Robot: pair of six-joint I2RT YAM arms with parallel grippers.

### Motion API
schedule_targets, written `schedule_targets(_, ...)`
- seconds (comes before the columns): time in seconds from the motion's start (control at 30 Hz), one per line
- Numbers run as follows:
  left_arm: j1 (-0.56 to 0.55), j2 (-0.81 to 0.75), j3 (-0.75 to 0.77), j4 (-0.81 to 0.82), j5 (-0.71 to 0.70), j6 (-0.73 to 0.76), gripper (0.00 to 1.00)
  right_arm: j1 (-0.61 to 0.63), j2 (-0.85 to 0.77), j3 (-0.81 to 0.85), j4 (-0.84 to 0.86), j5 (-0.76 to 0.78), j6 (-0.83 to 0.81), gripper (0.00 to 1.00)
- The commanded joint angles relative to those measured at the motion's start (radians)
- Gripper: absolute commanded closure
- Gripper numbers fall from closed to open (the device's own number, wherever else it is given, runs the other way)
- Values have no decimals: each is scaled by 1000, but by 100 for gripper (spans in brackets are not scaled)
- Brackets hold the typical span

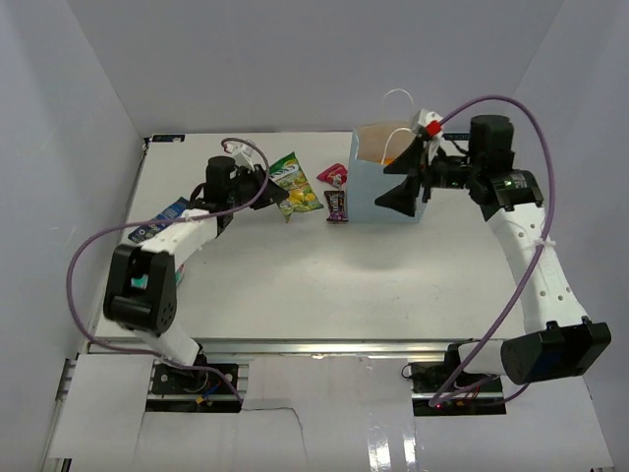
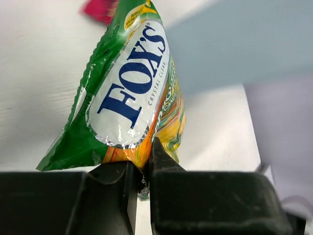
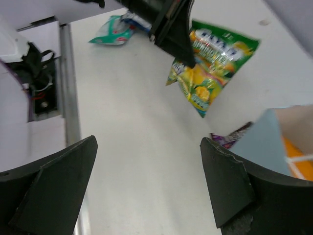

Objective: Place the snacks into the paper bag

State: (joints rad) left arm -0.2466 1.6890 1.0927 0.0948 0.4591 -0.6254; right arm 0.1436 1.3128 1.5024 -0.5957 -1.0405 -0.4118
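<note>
White walls are closing in a white table [image 1: 295, 285] on three sides. At its far left, a teal foil packet [image 1: 147, 231] and a blue foil packet [image 1: 175, 208] are lying flat just beside the left arm. The arm is covering part of them, and in the right wrist view the blue one is partly hidden by the left gripper, so I cannot read them.

The left gripper [image 1: 277, 197] is reaching toward the far middle of the table. Its two fingers are pressed together on the left edge of a green foil candy bag [image 1: 295, 185] with yellow fruit printed on it. The left wrist view is showing this pinch closely [image 2: 143, 166], with the bag [image 2: 132, 88] sticking out from the fingers and the word "FOX'S" on a white oval. The bag is lifted off the table.

Just to the right, a small red foil packet [image 1: 334, 175] is lying behind a dark purple wrapper [image 1: 336, 205]. In the left wrist view only a corner of the red one [image 2: 100, 10] is showing.

The purple wrapper is lying just beside the upright light-blue paper bag [image 1: 388, 187], which is standing at the far right of the table, apart from the candy bag. Its white cord handles [image 1: 398, 95] are rising above it. Something orange [image 3: 298, 164] is lying inside, mostly hidden by the bag wall.

The right gripper [image 1: 405, 180] is hanging at the bag's right side, its fingers spread wide [image 3: 142, 191] and holding nothing.
</note>
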Motion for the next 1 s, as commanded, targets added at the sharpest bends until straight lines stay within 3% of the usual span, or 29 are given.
schedule_targets(0.0, -46, -270, -83, 120, 228, 260, 97, 126, -43, -69, 52, 95, 174, 9)
schedule_targets(0.13, -83, -452, -192, 123, 332, 286, 100, 298, -28, -93, 217, 298, 433, 2)
schedule_targets(0.2, -94, -549, -260, 123, 342, 259, 100, 350, -12, -91, 284, 355, 568, 9)
schedule_targets(0.47, -143, -762, -358, 123, 343, 161, 100, 412, 88, -80, 427, 346, 718, 9)
schedule_targets(0.7, -151, -805, -369, 123, 343, 119, 100, 485, 117, -168, 530, 225, 792, 1)
schedule_targets(0.77, -154, -807, -372, 123, 345, 113, 100, 495, 121, -191, 563, 197, 803, 14)
schedule_targets(0.8, -154, -807, -375, 123, 346, 112, 100, 495, 123, -192, 574, 183, 809, 29)
schedule_targets(0.87, -154, -805, -378, 122, 343, 104, 98, 495, 120, -185, 583, 160, 803, 44)
schedule_targets(0.9, -154, -805, -382, 123, 339, 99, 95, 495, 117, -182, 583, 145, 794, 55)
schedule_targets(0.97, -154, -805, -384, 123, 316, 90, 79, 493, 109, -174, 583, 120, 772, 65)
